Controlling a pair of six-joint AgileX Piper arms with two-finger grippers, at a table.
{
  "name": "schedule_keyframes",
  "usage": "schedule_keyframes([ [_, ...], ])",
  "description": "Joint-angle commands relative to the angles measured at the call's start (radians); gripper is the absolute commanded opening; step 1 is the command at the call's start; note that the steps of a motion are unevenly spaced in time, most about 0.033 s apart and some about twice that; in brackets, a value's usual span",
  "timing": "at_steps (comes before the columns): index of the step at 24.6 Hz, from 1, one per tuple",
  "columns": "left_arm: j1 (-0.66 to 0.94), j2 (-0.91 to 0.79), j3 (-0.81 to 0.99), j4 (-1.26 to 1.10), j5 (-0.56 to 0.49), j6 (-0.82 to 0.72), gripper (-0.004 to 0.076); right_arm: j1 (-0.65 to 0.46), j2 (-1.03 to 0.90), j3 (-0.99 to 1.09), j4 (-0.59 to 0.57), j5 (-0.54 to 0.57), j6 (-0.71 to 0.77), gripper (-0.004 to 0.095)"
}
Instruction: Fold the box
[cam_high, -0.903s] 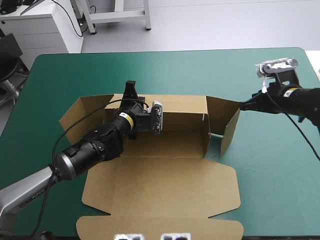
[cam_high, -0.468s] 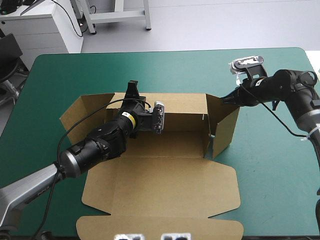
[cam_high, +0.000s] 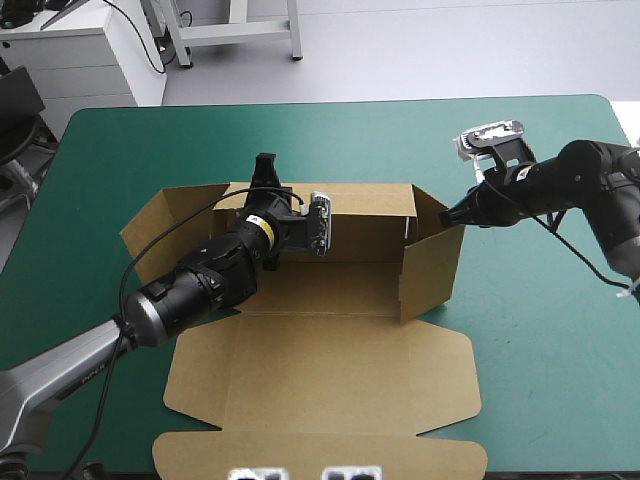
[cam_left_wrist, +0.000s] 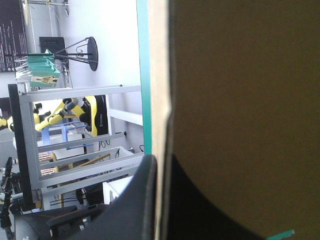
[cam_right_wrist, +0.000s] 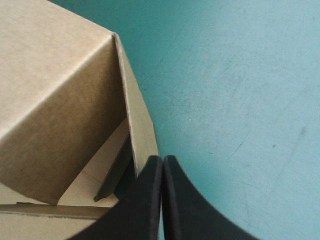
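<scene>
The box (cam_high: 330, 380) lies in the middle of the table (cam_high: 150, 140), on the teal-green cover, and it is only partly folded up. Its big lid panel lies flat on the side near the robot, reaching almost to the near edge of the table.

At the left end, a side flap (cam_high: 165, 225) is spread outward over the cover. Just to the right of this flap, the left arm comes in over the floor of the box. The left gripper (cam_high: 265, 175) is at the top edge of the far wall (cam_high: 365, 205), which stands upright. In the left wrist view the two black fingers (cam_left_wrist: 145, 200) are nearly pressed together, and the thin brown edge of the board (cam_left_wrist: 240, 100) goes between them, so the left gripper (cam_left_wrist: 162, 157) is pinching the box.

Further right, the right wall (cam_high: 430, 270) also stands upright and meets the far wall at a corner. The right gripper (cam_high: 447, 215) is outside the box at this corner. In the right wrist view its fingers are pressed together into one point with nothing between them. The tip of the right gripper (cam_right_wrist: 163, 159) is against the outer face of the brown wall (cam_right_wrist: 60, 100).
</scene>
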Motion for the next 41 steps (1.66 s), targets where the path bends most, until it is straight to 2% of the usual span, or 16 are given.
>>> schedule_keyframes([
  [1, -0.002, -0.031, -0.037, -0.015, -0.01, -0.005, -0.0008, 0.012, -0.064, -0.003, 0.044, -0.024, -0.021, -0.0014],
  [4, -0.001, -0.023, -0.037, -0.018, 0.012, -0.005, -0.0008, 0.037, -0.094, 0.073, 0.037, -0.053, -0.025, -0.0013],
  [14, -0.001, -0.019, -0.037, -0.016, 0.016, 0.006, -0.0008, 0.179, -0.242, 0.328, 0.071, -0.322, -0.062, -0.0013],
  [22, -0.001, -0.019, -0.037, -0.116, 0.04, 0.135, -0.0008, 0.299, -0.287, 0.463, 0.063, -0.559, -0.062, -0.0013],
  [25, -0.001, -0.019, -0.037, -0.151, 0.049, 0.184, -0.0008, 0.3, -0.294, 0.466, 0.007, -0.578, -0.04, -0.0013],
  [28, -0.001, -0.019, -0.037, -0.151, 0.048, 0.184, -0.0008, 0.3, -0.331, 0.412, -0.014, -0.531, 0.036, -0.0013],
  [30, -0.001, -0.019, -0.037, -0.151, 0.048, 0.184, -0.0008, 0.3, -0.348, 0.351, -0.165, -0.495, 0.155, -0.0013],
  [32, -0.001, -0.019, -0.037, -0.151, 0.048, 0.184, -0.0008, 0.3, -0.345, 0.279, -0.425, -0.42, 0.346, -0.0014],
  [34, -0.001, -0.019, -0.037, -0.151, 0.048, 0.184, -0.0008, 0.298, -0.33, 0.252, -0.561, -0.437, 0.403, -0.0014],
  [37, -0.001, -0.019, -0.037, -0.151, 0.045, 0.184, -0.0008, 0.298, -0.269, 0.215, -0.639, -0.439, 0.436, -0.0014],
  [41, -0.001, -0.019, -0.037, -0.151, 0.045, 0.184, -0.0008, 0.298, -0.158, 0.177, -0.647, -0.438, 0.443, -0.0014],
])
